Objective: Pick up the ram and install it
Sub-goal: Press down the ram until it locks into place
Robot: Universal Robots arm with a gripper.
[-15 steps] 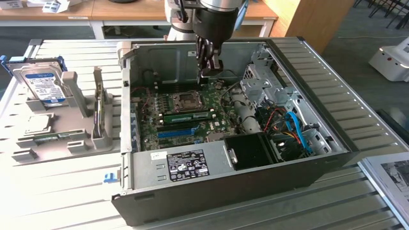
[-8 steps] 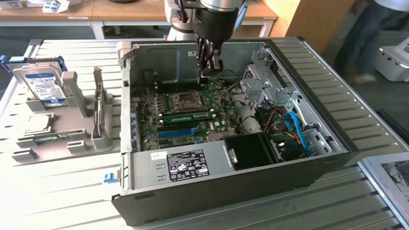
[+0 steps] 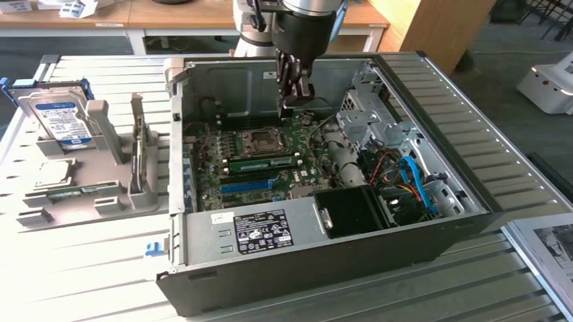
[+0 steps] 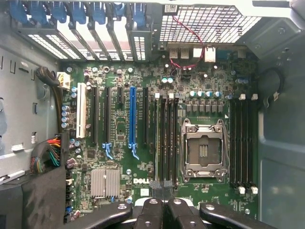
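Observation:
The ram (image 3: 264, 162), a narrow green stick with a white label, sits in a memory slot on the motherboard (image 3: 235, 180) beside the CPU socket (image 3: 260, 141), inside the open computer case (image 3: 430, 221). In the wrist view it shows edge-on as a thin pale green line (image 4: 157, 138) in the slot row next to the socket (image 4: 202, 151). My gripper (image 3: 296, 106) hangs inside the case above the board, over its far part, apart from the ram. Its fingers (image 4: 161, 187) are pressed together with nothing between them.
A grey holder (image 3: 90, 181) on the exterior view's left carries a silver hard drive (image 3: 59, 121), an upright green expansion card (image 3: 137, 157) and a CPU chip (image 3: 54, 174). Case walls, a drive cage (image 3: 372, 114), cables (image 3: 407, 181) and a silver-grey power supply (image 3: 353, 211) surround the board.

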